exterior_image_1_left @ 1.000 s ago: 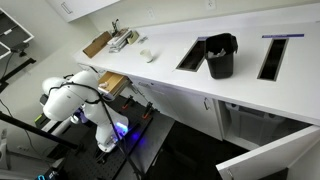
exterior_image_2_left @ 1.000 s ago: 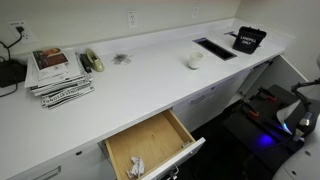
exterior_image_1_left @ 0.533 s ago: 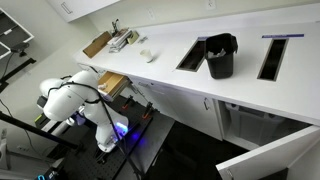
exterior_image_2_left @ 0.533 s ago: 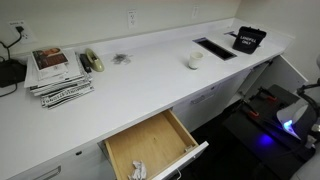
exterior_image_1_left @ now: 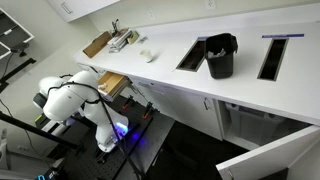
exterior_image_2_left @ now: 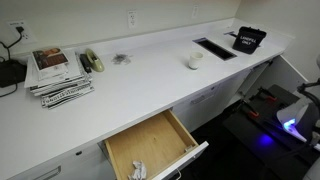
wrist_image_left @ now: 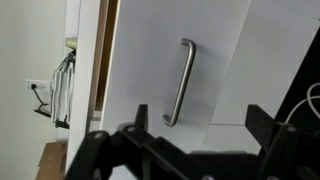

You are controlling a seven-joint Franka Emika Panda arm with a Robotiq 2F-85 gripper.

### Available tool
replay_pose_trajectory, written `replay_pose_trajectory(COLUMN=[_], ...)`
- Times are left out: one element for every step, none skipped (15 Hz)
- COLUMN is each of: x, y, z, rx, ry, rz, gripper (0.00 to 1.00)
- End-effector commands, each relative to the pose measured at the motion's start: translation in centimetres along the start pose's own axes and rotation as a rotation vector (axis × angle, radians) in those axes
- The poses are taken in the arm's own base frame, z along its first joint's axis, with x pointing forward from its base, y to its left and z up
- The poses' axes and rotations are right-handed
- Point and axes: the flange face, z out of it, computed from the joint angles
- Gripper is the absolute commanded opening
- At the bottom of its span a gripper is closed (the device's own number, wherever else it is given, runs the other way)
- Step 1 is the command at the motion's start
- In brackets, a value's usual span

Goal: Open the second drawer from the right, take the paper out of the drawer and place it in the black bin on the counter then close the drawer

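The drawer stands pulled out below the white counter, showing its tan wooden box. The paper, a small white wad, lies in the drawer's near corner. The wrist view faces the drawer's white front panel and its metal bar handle. My gripper is open in front of that panel, with the handle's end between and just beyond the fingers, which touch nothing. The black bin stands on the counter between two dark slots. It also shows in an exterior view as the black bin. The white arm is beside the drawer.
A stack of magazines and a small white object lie on the counter. A brown wooden board rests at its far end. Two steel-framed slots flank the bin. A white cabinet door hangs open.
The jaws have gone from shut to wide open, letting go of the handle. The drawer slid out slightly further, then stopped.
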Motion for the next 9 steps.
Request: replay_pose_trajectory(x=[-0.2, -0.1, -0.1, -0.2, -0.4, -0.7, -0.9, -1.2, -1.5], y=[4.3, 5.5, 6.9, 8.4, 10.0, 11.7, 13.4, 15.0, 16.5], z=[-0.4, -0.4, -0.2, 0.2, 0.8, 1.5, 2.2, 3.1, 3.6], rx=[0.128, 0.156, 0.181, 0.204, 0.229, 0.248, 0.269, 0.293, 0.317], ry=[0.007, 0.03, 0.052, 0.068, 0.08, 0.083, 0.107, 0.117, 0.15], rz=[-0.113, -0.129, -0.154, -0.172, -0.195, -0.21, -0.226, -0.241, -0.262], gripper=[1.0, 1.0, 1.0, 1.0, 1.0, 1.0, 1.0, 1.0, 1.0])
